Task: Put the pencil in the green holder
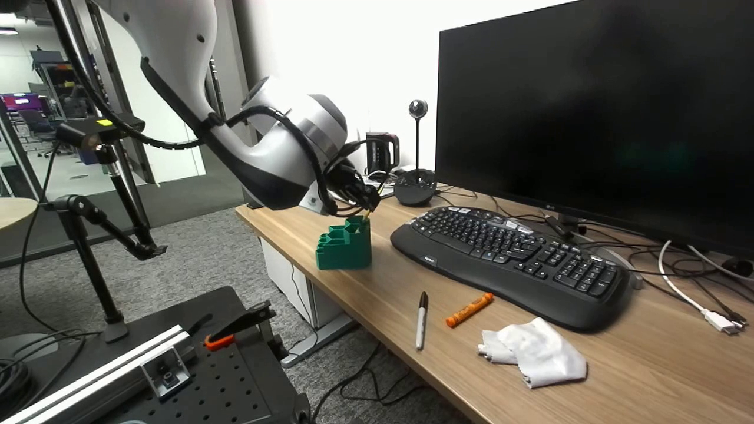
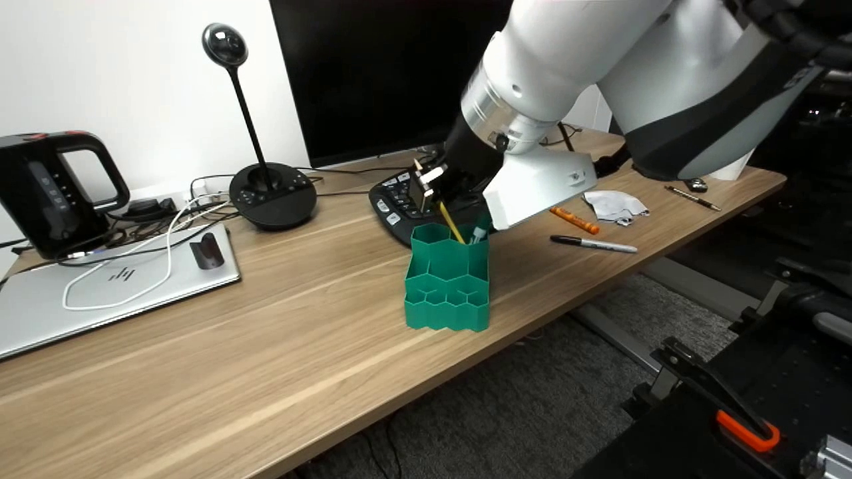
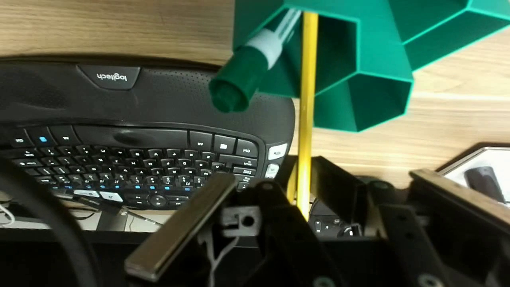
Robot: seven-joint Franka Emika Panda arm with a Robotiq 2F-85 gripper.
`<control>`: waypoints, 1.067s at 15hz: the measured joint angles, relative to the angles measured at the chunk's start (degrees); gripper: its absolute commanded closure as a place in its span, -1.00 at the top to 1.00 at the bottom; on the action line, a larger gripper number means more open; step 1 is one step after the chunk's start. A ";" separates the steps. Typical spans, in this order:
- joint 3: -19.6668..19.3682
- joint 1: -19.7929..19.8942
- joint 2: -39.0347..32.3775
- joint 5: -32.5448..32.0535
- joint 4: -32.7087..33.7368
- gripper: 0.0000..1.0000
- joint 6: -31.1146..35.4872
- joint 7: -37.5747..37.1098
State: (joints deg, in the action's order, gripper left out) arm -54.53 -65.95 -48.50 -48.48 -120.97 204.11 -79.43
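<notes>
Pencil point(image 3: 306, 111) leans into the green holder point(image 2: 447, 316), sharing a compartment point(image 3: 336, 52) with the green marker point(image 3: 239, 79); the gripper point(image 3: 305, 175) pinches it higher up (presumably steadying it before release).

Yellow pencil point(image 3: 306, 107), green holder point(image 2: 447, 259), wood-grained desk point(image 2: 200, 346)

Soft, even light lay over the bench point(image 1: 665, 365), with faint shadows. Along the back edge the wall point(image 1: 353, 65) washed out nearly white, while the screen point(image 1: 589, 112) was almost black with a faint greenish patch. In an exterior view the floor point(image 2: 552, 379) past the front edge was dim, and the kettle point(image 2: 56, 193), at a back corner, leaned with wide-angle distortion. In the wrist view the end effector point(image 3: 305, 179) was dark and blurred, the pencil point(image 3: 307, 91) bright, the holder point(image 3: 378, 48) shaded inside.
</notes>
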 measured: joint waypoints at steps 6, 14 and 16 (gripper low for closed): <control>-0.36 -3.80 -1.56 10.69 -4.19 0.35 -0.22 8.68; 7.43 -2.98 7.87 27.11 -11.30 1.00 -5.29 29.39; 7.11 -2.95 14.06 23.70 -13.83 1.00 -6.28 26.44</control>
State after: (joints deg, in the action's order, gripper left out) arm -47.42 -68.91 -34.44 -24.78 -134.80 197.83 -52.98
